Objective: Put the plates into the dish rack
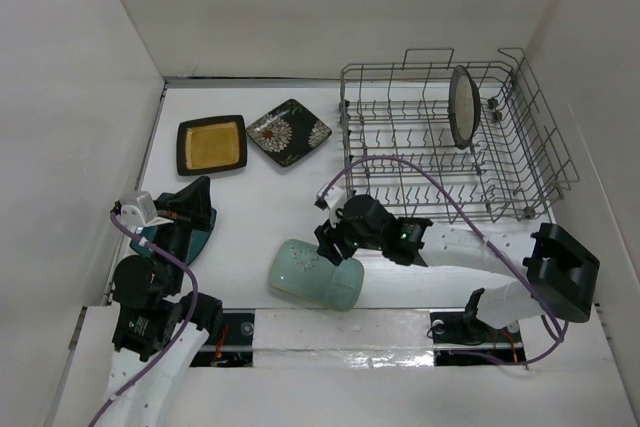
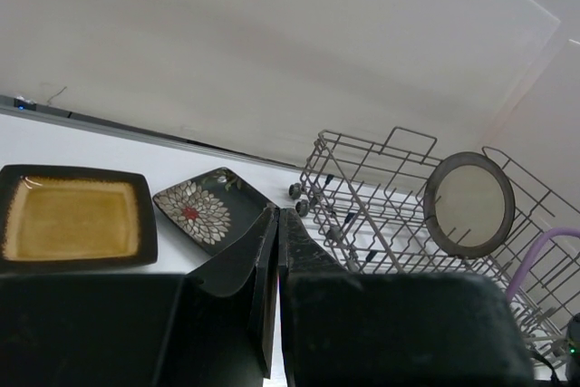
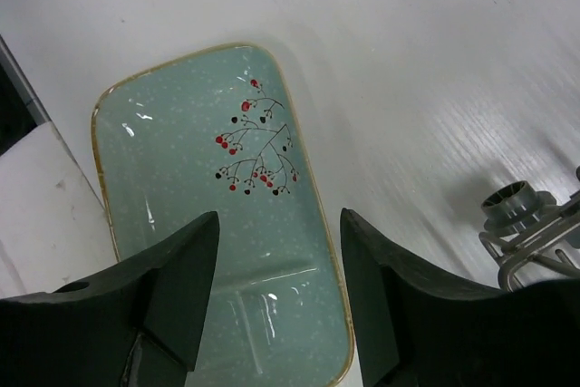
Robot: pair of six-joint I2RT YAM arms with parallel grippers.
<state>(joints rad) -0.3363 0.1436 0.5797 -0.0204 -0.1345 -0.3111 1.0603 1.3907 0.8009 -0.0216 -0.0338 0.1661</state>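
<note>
Slip risk with the pale mint plate [image 3: 181, 178] flat at the near edge of the counter [image 1: 250, 197], apart from the dish rack [image 1: 545, 162], under the right pincer [image 3: 279, 224] spread wide: may skid away rather than lift; left pincer [image 2: 276, 224] pinched narrow on nothing, high above the dark teal plate [image 1: 192, 239].

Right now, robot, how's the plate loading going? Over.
Left fingers shut, empty, above teal plate. Right fingers open over mint plate. Round plate standing in rack; yellow-centre plate, flowered plate not loaded. Nothing blocking.
</note>
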